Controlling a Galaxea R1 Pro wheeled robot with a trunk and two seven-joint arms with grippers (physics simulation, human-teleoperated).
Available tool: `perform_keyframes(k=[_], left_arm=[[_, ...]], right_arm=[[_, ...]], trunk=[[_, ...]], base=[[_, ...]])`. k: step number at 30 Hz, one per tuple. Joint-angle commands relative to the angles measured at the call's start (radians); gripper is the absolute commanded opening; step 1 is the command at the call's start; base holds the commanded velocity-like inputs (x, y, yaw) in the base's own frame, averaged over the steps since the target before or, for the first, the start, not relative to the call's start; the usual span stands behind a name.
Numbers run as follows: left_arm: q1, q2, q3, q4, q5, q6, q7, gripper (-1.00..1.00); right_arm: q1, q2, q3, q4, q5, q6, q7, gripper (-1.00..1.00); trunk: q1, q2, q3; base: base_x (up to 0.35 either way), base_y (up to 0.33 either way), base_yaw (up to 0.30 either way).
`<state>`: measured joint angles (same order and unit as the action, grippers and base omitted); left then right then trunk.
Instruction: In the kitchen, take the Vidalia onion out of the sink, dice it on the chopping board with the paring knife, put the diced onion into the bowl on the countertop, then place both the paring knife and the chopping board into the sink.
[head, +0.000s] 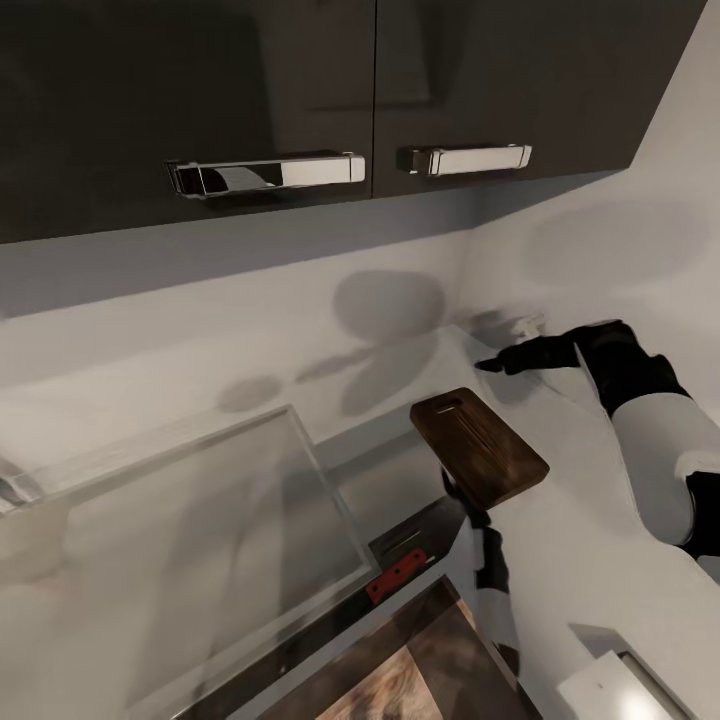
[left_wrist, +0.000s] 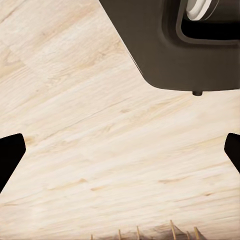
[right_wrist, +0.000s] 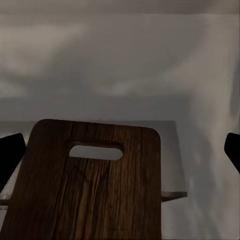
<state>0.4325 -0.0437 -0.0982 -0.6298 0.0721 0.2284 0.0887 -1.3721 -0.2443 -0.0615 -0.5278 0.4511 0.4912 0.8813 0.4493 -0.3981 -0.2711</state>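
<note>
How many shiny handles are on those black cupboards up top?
2: one long chrome handle on the left door, one shorter handle on the door beside it. Others may lie beyond the picture.

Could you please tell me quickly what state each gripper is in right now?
Left gripper: open, holding nothing.
Right gripper: chopping board is aloft at it, yet the jaws look spread; the grip cannot be told.

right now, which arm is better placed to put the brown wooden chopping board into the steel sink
Right: the board sits at the right gripper beside the sink; left gripper faces the floor.
</note>
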Motion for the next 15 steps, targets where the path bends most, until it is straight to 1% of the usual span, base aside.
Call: perform_keyframes(k=[1, 7, 9, 11, 12, 13, 14, 15], left_arm=[[0.0, 0.001, -0.005, -0.004, 0.008, 0.006, 0.008, 1.0], [0.001, 0.001, -0.006, -0.004, 0.008, 0.006, 0.008, 1.0], [0.0, 0.001, -0.006, -0.003, 0.008, 0.006, 0.008, 1.0], [0.0, 0.001, -0.006, -0.003, 0.009, 0.006, 0.008, 1.0], [0.0, 0.001, -0.006, -0.003, 0.008, 0.006, 0.008, 1.0], [0.0, 0.001, -0.005, 0.0, 0.008, 0.006, 0.008, 1.0], [0.0, 0.001, -0.005, 0.003, 0.008, 0.006, 0.008, 1.0], [0.0, 0.001, -0.005, 0.004, 0.008, 0.006, 0.008, 1.0]], right_arm=[[-0.001, -0.004, -0.011, -0.007, 0.005, 0.006, 0.021, 1.0], [-0.001, -0.011, -0.021, -0.032, 0.002, 0.013, 0.044, 1.0], [-0.001, -0.012, -0.033, -0.033, 0.002, 0.013, 0.044, 1.0], [-0.001, -0.014, -0.082, -0.033, 0.002, 0.013, 0.043, 1.0], [-0.001, -0.014, -0.096, -0.032, 0.002, 0.013, 0.042, 1.0], [-0.001, -0.015, -0.14, -0.032, 0.003, 0.014, 0.041, 1.0], [-0.001, -0.015, -0.165, -0.032, 0.003, 0.014, 0.04, 1.0], [-0.001, -0.015, -0.174, -0.032, 0.004, 0.014, 0.039, 1.0]], trunk=[[0.001, -0.002, -0.002], [0.001, -0.002, -0.002], [0.001, -0.002, -0.002], [0.001, -0.002, -0.002], [0.001, -0.002, -0.002], [0.001, -0.002, -0.003], [0.001, -0.002, -0.004], [0.001, -0.002, -0.005]], base=[[0.0, 0.0, 0.0], [0.0, 0.0, 0.0], [0.0, 0.0, 0.0], [0.0, 0.0, 0.0], [0.0, 0.0, 0.0], [0.0, 0.0, 0.0], [0.0, 0.0, 0.0], [0.0, 0.0, 0.0]])
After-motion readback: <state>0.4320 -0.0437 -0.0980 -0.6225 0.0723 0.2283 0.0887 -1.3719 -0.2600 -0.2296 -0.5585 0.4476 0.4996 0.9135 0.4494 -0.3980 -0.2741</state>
